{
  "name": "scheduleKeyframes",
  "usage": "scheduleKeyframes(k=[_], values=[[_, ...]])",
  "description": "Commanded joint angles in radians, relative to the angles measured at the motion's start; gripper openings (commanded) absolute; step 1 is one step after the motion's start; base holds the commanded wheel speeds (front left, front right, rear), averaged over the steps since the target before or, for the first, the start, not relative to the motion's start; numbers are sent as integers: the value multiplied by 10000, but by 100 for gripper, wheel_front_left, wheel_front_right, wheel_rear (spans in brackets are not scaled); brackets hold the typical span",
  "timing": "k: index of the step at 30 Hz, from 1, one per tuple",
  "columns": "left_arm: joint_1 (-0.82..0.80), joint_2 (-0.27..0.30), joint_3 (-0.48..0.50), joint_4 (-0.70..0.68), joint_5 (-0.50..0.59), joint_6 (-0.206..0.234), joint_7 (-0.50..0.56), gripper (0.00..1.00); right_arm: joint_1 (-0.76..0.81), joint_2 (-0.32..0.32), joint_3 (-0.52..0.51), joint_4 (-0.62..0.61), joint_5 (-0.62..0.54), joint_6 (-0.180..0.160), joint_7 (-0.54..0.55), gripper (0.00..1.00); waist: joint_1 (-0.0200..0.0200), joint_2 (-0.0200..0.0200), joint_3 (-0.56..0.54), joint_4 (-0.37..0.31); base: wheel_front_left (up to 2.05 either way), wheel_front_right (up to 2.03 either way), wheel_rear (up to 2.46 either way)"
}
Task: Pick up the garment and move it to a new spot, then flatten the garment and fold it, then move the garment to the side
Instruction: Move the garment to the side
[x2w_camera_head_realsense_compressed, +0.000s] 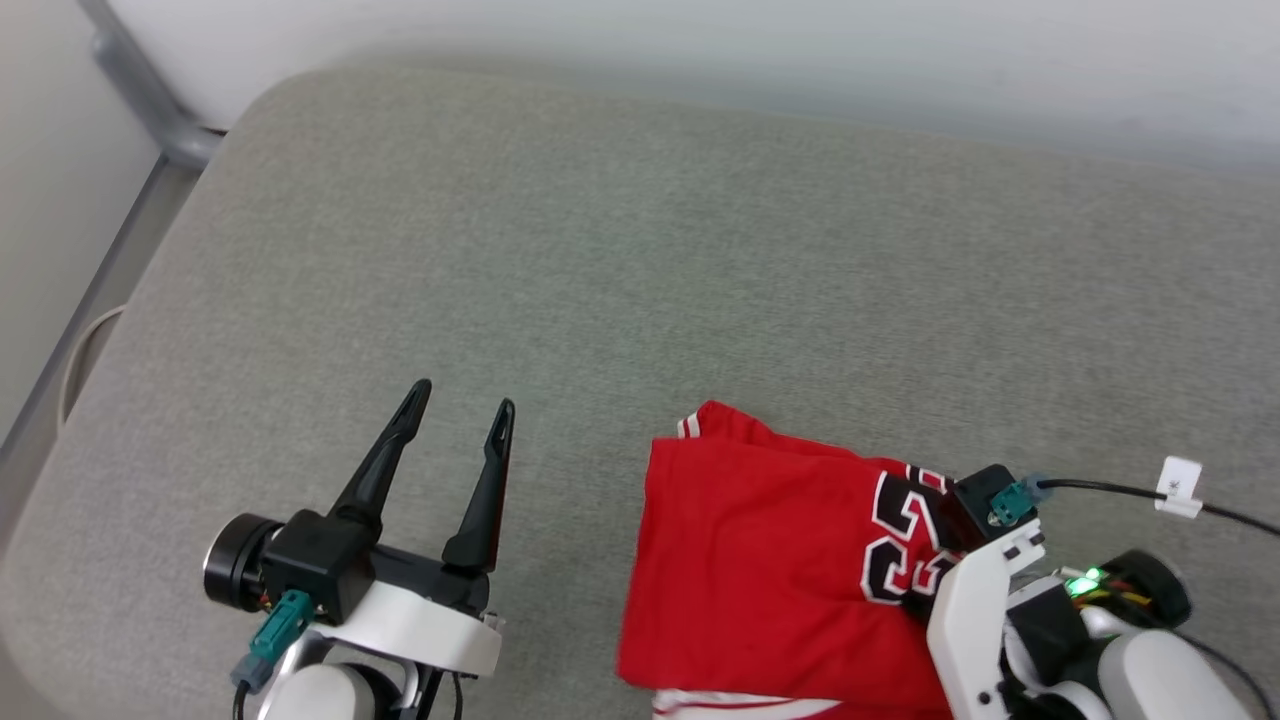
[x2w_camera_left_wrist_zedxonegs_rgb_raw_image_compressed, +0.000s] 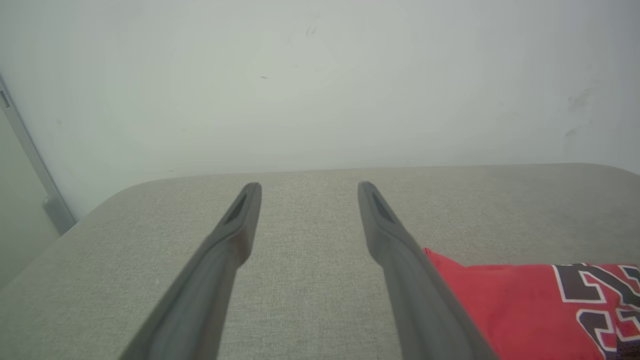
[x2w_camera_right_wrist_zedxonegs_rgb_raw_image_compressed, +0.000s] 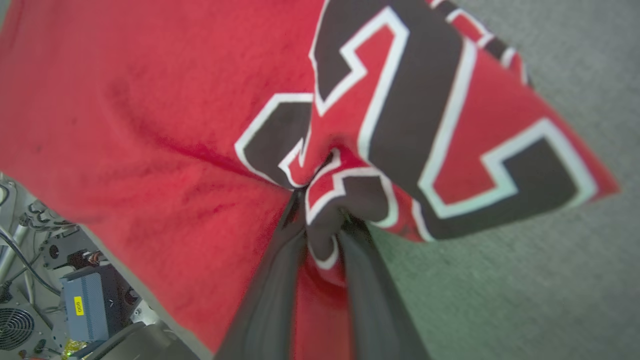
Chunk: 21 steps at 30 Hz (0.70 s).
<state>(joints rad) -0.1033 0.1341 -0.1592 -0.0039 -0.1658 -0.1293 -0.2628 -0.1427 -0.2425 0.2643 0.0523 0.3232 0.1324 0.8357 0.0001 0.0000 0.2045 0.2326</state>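
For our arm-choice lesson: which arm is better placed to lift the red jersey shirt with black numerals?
Right, probably: the right gripper pinches a bunch of the red jersey shirt, while the left gripper stands open over the grey fabric cushion.

Black, white-outlined number 23 (x2w_camera_head_realsense_compressed: 903, 535) on the red jersey (x2w_camera_head_realsense_compressed: 760, 560), digits creased and bunched in the right wrist view, yellow sticker (x2w_camera_right_wrist_zedxonegs_rgb_raw_image_compressed: 78, 305) on a grey box (x2w_camera_right_wrist_zedxonegs_rgb_raw_image_compressed: 89, 322), print too small to read, white tag (x2w_camera_head_realsense_compressed: 1180, 487) on a cable (x2w_camera_head_realsense_compressed: 1100, 488), mark illegible
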Motion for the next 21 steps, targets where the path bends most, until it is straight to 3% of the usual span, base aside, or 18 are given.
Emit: scheduleKeyframes(k=[1,8,13,21], values=[[159,65,-53,-37,-36,-20,-23,100,-164,-616,150,-70,-172,-31,-129,0,-1,0,-211,-279,0,0,0],[404,45,-595,-86,-28,-20,-23,100,-643,-2697,1086,-868,-22,-25,-142,0,-1,0,-534,-1128,0,0,0],[212,-63,-1292,-123,28,-20,-23,100,-884,-4755,1502,-1228,293,-25,68,0,-1,0,-293,-1795,0,0,0],[-968,147,-2809,-347,235,-8,-23,100,-1327,-6932,648,-655,185,-27,-704,0,-1,0,1206,-2838,0,0,0]])
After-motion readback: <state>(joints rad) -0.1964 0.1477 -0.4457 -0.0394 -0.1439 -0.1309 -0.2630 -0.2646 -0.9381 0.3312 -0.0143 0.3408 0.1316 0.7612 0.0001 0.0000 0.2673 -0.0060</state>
